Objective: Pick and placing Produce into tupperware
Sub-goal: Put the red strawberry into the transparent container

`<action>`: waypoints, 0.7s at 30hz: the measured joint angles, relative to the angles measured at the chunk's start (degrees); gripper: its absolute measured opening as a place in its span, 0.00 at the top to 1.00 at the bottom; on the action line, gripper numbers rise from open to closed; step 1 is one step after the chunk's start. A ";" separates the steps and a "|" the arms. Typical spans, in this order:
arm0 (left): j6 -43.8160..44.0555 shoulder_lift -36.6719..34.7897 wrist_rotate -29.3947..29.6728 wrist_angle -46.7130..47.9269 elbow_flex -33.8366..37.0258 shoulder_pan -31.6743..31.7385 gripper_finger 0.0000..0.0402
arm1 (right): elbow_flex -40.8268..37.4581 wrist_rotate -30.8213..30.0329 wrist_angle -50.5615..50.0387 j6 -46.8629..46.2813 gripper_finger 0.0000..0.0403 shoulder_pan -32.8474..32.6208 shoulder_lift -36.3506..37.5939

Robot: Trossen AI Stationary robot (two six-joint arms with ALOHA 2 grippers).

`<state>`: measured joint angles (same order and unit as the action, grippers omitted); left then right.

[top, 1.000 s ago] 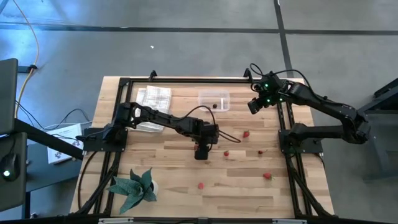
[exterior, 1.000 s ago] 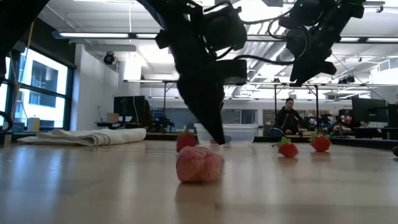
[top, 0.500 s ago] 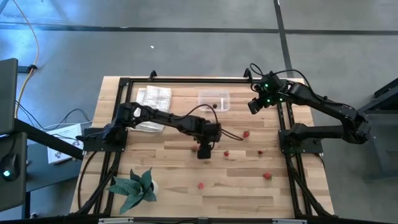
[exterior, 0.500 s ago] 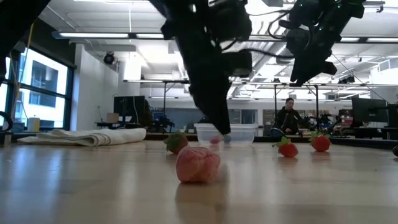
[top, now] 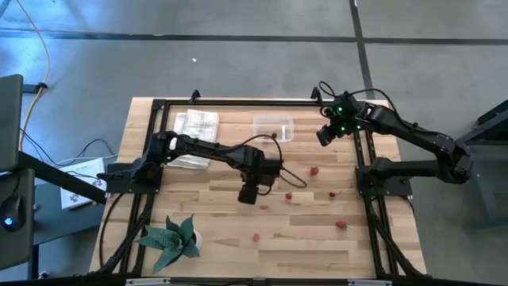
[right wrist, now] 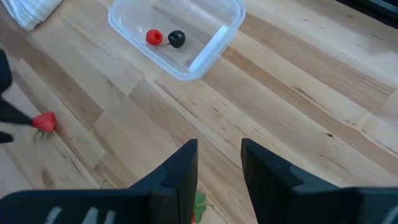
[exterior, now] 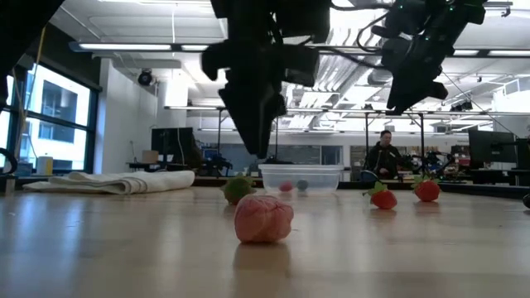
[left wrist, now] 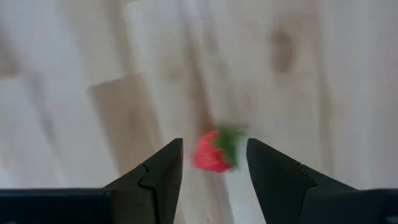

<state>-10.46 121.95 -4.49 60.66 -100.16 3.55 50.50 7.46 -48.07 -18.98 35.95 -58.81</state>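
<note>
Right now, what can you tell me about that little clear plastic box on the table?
The clear box is a small rectangular tub of see-through plastic with rounded corners and a shallow rim. It has no lid on and sits flat on the wooden table near the far edge, beside a folded white cloth. Inside lie two small round pieces, a red one and a dark one, close together. Neither gripper touches it; the right gripper hangs above the table nearby.
</note>
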 joint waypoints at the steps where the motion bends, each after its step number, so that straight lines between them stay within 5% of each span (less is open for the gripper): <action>1: -2.01 0.00 -0.86 0.01 0.00 -0.04 0.58 | 0.00 0.00 0.00 0.00 0.72 -0.01 0.00; 10: -12.84 -0.04 -2.58 0.06 1.51 -1.47 0.58 | 0.00 -0.02 0.01 0.00 0.72 0.00 0.00; 21: -13.34 -0.04 -2.49 -5.69 6.03 -2.91 0.58 | 0.00 -0.44 0.07 -0.36 0.72 0.01 0.00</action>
<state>-23.80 121.91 -6.97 54.97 -94.13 0.64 50.50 7.03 -48.01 -19.34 35.97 -58.81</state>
